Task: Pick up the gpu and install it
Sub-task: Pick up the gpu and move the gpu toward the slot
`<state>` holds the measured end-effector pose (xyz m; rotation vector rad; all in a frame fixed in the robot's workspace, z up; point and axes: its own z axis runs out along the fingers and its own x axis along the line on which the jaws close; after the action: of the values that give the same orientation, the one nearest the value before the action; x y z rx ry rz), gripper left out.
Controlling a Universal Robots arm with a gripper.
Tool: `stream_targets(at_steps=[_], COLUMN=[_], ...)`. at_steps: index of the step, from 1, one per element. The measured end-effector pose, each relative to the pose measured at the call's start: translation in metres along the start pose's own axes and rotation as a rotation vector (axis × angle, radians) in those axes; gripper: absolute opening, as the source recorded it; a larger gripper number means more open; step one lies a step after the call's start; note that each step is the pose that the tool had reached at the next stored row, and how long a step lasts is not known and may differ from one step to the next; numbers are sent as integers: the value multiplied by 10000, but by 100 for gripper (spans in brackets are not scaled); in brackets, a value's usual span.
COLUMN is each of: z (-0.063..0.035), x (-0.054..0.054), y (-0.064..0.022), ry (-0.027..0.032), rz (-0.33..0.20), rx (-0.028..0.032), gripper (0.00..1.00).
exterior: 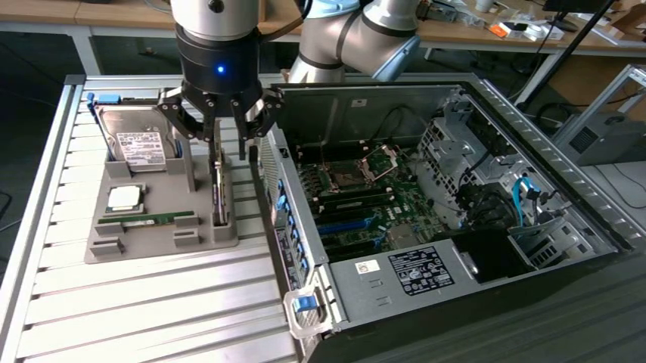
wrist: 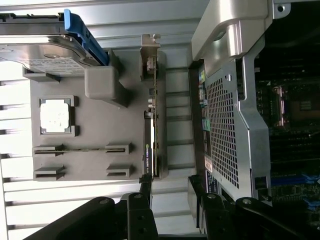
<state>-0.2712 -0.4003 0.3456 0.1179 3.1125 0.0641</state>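
Observation:
The gpu [exterior: 220,193] stands on its edge in a slot of the grey holder [exterior: 151,246], a thin dark card beside the computer case. In the wrist view I see the gpu [wrist: 151,135] edge-on, its silver bracket [wrist: 150,55] at the far end. My gripper [exterior: 224,142] hangs open just above the card's near end. Its dark fingers [wrist: 142,200] stand apart with nothing between them, and one finger lines up with the card's near end. The midpoint of the gripper [wrist: 169,196] sits slightly to the case side of the card.
On the holder also lie a silver hard drive [exterior: 136,144] in a blue caddy [wrist: 80,32], a processor chip [exterior: 124,198] and a green memory stick [exterior: 147,218]. The open computer case [exterior: 302,227] with its motherboard [exterior: 364,197] stands close on the exterior view's right.

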Motion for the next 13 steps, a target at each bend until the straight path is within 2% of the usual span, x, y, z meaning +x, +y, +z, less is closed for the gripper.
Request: stream_targets(at_steps=[13], z=[26], x=[1], y=[-1], ry=[0], rz=[0], rx=[1], gripper=[42])
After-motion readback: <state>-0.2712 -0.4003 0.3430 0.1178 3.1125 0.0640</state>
